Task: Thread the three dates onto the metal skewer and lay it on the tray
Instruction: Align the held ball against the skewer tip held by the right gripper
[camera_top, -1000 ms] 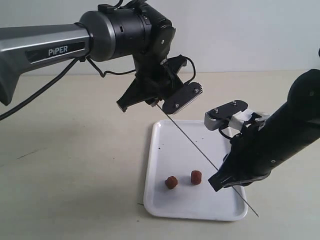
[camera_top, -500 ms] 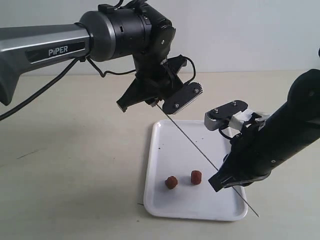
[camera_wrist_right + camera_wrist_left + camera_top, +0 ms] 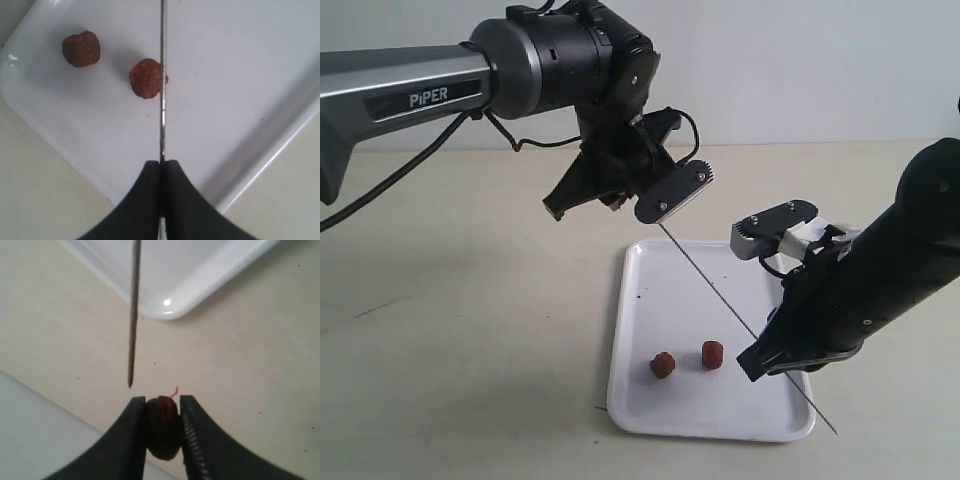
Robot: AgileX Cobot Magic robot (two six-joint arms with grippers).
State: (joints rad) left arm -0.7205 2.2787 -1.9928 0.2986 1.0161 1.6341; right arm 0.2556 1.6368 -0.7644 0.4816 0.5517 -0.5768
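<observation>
the left hand (image 3: 162, 400) has drawn back a little toward the far left of the surface (image 3: 470, 300) compared with half a second ago, so the tip of the metal skewer (image 3: 720, 300), which was then hidden among its fingers, now shows just clear of them. it is closed snugly on the dark date (image 3: 162, 427), and in the left wrist view the skewer's point stops just short of that date, slightly to one side, not touching it. the right hand (image 3: 161, 164) is shut tight on the skewer low down, holding it slanted above the tray (image 3: 630, 300), which lies toward the near right of the surface. the other two dates (image 3: 663, 365) (image 3: 712, 353) lie loose on the tray near its near left corner. nothing is threaded yet, as far as i can judge; the date looks to need lining up with the point before it is pushed on.
</observation>
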